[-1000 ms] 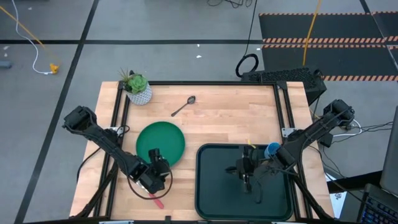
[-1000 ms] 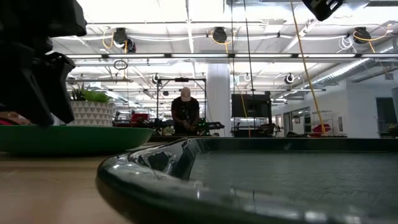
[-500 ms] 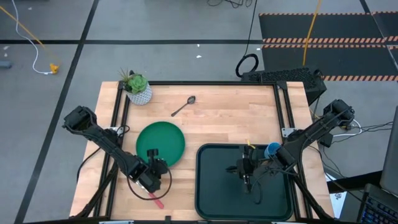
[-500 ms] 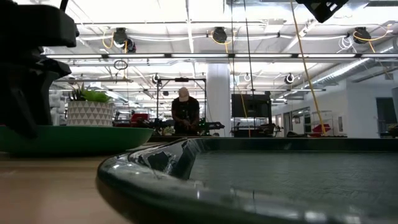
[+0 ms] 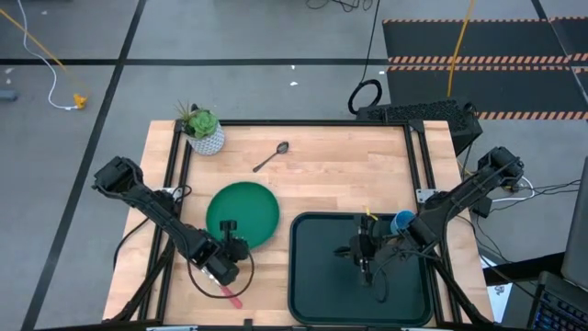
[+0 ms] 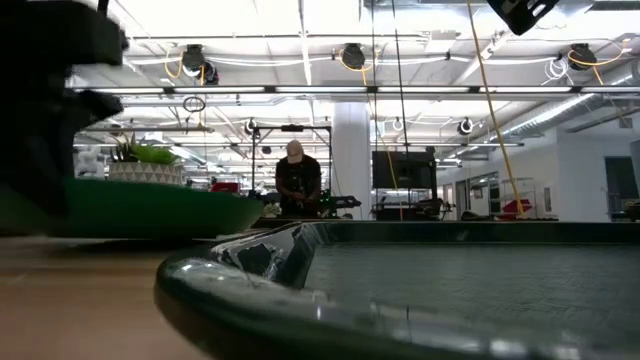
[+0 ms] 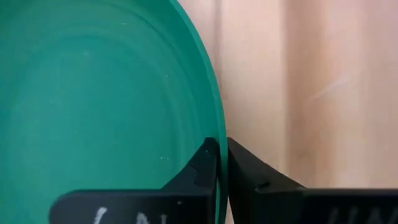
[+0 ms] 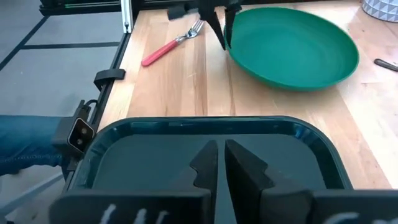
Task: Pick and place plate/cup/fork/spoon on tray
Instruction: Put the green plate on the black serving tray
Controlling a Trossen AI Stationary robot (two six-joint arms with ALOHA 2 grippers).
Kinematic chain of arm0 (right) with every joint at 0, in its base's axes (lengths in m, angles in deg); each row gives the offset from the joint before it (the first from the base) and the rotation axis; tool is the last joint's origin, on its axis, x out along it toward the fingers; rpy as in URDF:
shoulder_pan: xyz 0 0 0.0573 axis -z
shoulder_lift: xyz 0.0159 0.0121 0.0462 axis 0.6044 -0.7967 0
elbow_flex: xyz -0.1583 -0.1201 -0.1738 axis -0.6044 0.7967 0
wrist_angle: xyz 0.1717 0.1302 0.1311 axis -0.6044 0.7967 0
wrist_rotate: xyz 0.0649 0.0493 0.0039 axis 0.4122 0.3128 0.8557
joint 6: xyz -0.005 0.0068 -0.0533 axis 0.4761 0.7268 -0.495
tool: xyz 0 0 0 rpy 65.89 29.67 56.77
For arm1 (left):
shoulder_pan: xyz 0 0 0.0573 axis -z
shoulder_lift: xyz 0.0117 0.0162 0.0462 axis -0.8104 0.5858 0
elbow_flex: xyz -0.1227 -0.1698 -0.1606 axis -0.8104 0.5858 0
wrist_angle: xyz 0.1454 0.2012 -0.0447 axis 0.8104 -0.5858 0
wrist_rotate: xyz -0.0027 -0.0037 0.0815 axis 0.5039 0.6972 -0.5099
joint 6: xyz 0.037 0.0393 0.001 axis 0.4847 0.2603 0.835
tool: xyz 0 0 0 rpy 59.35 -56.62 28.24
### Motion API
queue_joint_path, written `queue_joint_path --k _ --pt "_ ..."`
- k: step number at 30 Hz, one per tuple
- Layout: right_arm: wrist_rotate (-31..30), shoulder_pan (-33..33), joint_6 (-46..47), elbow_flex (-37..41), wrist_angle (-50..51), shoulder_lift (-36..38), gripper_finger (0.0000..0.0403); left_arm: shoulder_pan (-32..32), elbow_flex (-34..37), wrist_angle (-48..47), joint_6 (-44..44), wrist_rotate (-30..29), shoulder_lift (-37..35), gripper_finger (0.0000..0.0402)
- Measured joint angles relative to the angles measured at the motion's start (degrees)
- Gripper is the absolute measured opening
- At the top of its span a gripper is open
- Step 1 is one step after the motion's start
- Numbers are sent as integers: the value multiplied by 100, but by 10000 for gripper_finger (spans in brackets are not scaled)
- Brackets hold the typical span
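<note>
The green plate (image 5: 244, 213) lies on the wooden table left of the dark tray (image 5: 296, 268), and my left gripper (image 5: 227, 237) is shut on its near rim. In the right wrist view the plate (image 8: 292, 43) sits tilted, with the held side raised. My right gripper (image 8: 221, 158) hovers shut over the tray's middle (image 5: 366, 259) and holds nothing. The blue cup (image 5: 402, 222) stands at the tray's far right corner. The red-handled fork (image 5: 230, 294) lies near the table's front edge, and the metal spoon (image 5: 271, 157) lies flat at the far middle. My left gripper pinches the plate's rim (image 7: 215, 121) at its near edge, one finger over the plate's inside and one outside. The fingers (image 8: 219, 28) come from the table's near side, slanting down. The held edge is raised a little; whether the far part rests on the table I cannot tell.
A white pot with a green plant (image 5: 204, 133) stands at the table's far left corner. Bare wood lies between the plate and the spoon and at the far right. A person (image 6: 298, 180) stands far back in the room.
My left gripper has shut on the plate's near rim. The plate has shifted slightly toward the table's right edge, and its held side has come up off the table.
</note>
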Motion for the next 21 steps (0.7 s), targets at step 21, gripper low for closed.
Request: queue_joint_path --k 21 --pt "-1579 -928 203 0 134 971 22 -185 -2666 -620 3448 -323 2 7"
